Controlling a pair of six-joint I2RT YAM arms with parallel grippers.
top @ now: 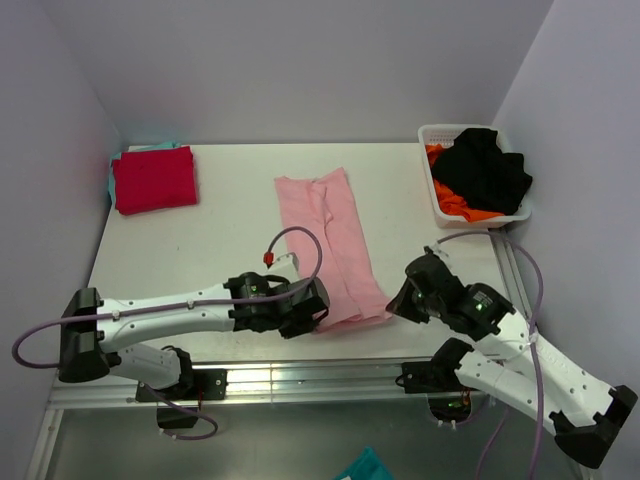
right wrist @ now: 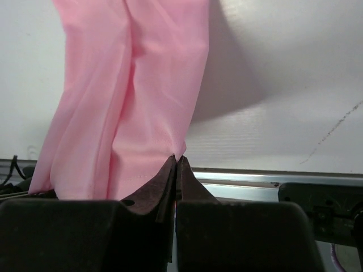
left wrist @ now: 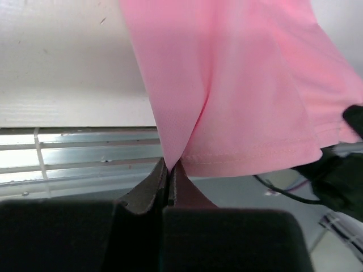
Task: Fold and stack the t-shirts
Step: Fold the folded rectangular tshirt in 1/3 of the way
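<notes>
1. One white basket stands at the far right corner of the table. A black garment is heaped in it, spilling over the rim, and orange cloth shows under it on the near and left sides.
2. The pink tee lies in the middle of the table, folded lengthwise into a long narrow strip. It runs from the far half toward the near edge, and its hem end, held up by both grippers, stops short of the metal rail along the front.
3. The left gripper is clenched on the near left corner of the pink tee. Its wrist view shows the fingers pressed flat together, with the stitched hem running off to the right from the tips.
4. The right gripper is clamped on the near right corner of the same hem. Its fingers meet with a fold of pink cloth pinched between the tips.
5. The red tee sits folded into a neat rectangle at the far left corner, well apart from the pink one.
6. The teal tee lies under the red one. Only a thin edge of it peeks out along the far and left sides.
</notes>
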